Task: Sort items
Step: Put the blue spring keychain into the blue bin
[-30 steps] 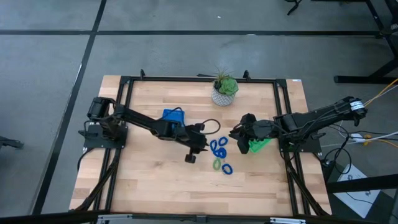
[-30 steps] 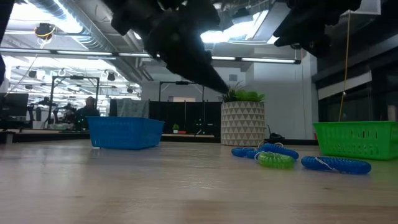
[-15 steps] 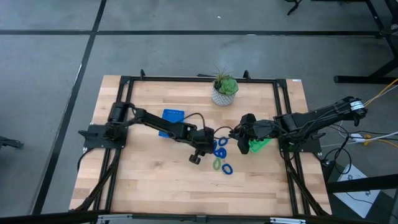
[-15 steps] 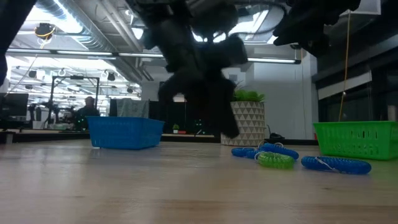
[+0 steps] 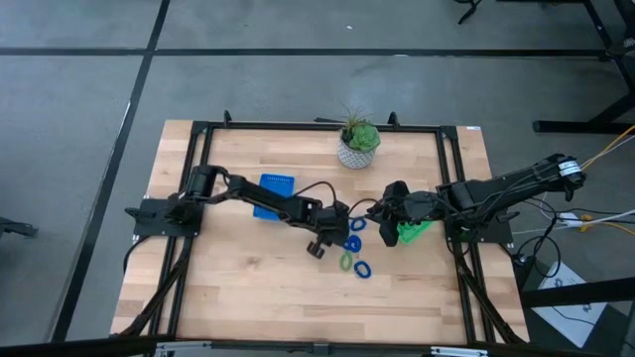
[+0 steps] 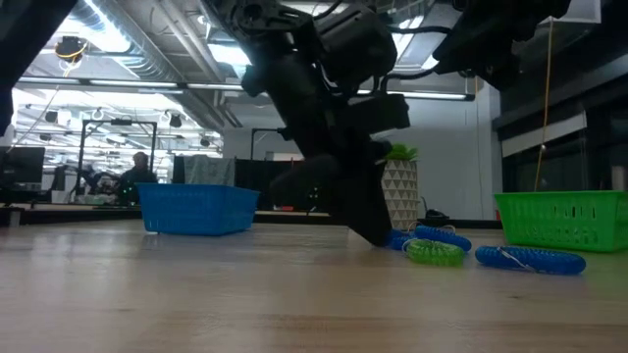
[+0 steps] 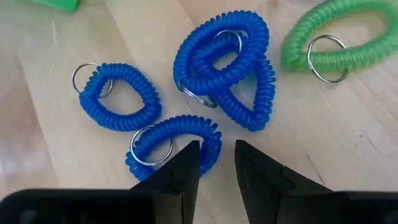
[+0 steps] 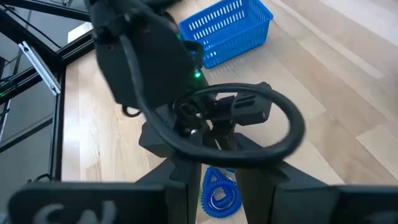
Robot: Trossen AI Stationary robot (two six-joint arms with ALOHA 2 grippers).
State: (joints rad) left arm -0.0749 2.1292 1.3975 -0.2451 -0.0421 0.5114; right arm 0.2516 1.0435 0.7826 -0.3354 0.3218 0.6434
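Since a second ago my left arm has come down over the middle of the table point(image 5: 228, 288), and my left pincer point(image 7: 216, 163) now hangs low over the cluster of coiled rings, its tips pointing down at them. Through my left wrist camera the two dark fingers point(image 7: 180, 173) stand a narrow gap apart with nothing between them; I hold nothing. Just ahead of the tips lies a blue ring point(image 7: 174, 141) with its metal key loop, almost under one finger. Beside it sits a second blue ring point(image 7: 119, 104), apart from the first, and farther on two more blue rings point(image 7: 225, 59) lie crossed on top of each other. A light green ring point(image 7: 336, 34) rests off to one side of that pair, close but not touching as far as I can see. From above, the whole group point(image 5: 351, 241) lies between my two pincers, nearer the green tray point(image 5: 417, 229) than the blue one, with one blue ring point(image 5: 363, 269) and a green one point(image 5: 346, 262) toward the near edge. My right pincer point(image 5: 374, 214) waits raised just beside the green tray, facing the left arm; its fingers point(image 8: 180, 186) are parted a little and carry nothing. A potted plant point(image 5: 358, 143) stands at the far edge.
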